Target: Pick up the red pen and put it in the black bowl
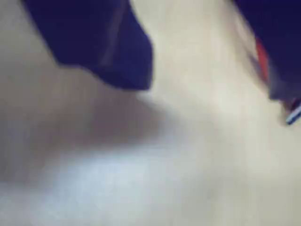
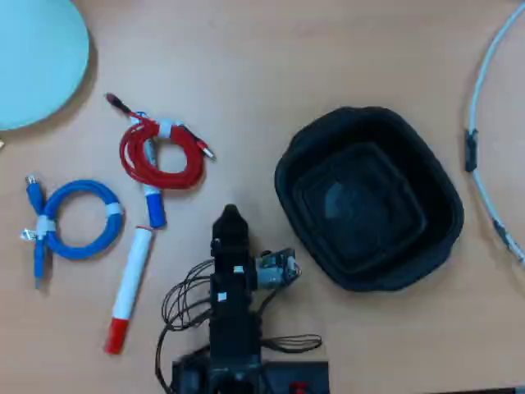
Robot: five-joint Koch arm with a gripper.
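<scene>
A: On the wooden table (image 2: 271,57), where did you see the red pen (image 2: 129,289)?
B: In the overhead view it lay near the lower left, red cap toward the bottom edge, just left of the arm (image 2: 232,312). Nothing touched it.
A: And the black bowl (image 2: 368,197)?
B: It sat right of the arm, well apart from the pen. I saw nothing inside it.
A: What was the gripper (image 2: 230,218) doing?
B: It pointed up the picture, between pen and bowl, holding nothing. From above the jaws read as one dark tip. The wrist view was blurred, dark blue shapes over pale table with a bit of red at the right edge, so I could not tell how wide they stood.
A: Anything else nearby?
B: A coiled red cable (image 2: 160,152) lay over a blue-capped marker (image 2: 153,205), a blue cable (image 2: 74,220) coiled at the left, and a turquoise plate (image 2: 37,57) filled the top left corner.
</scene>
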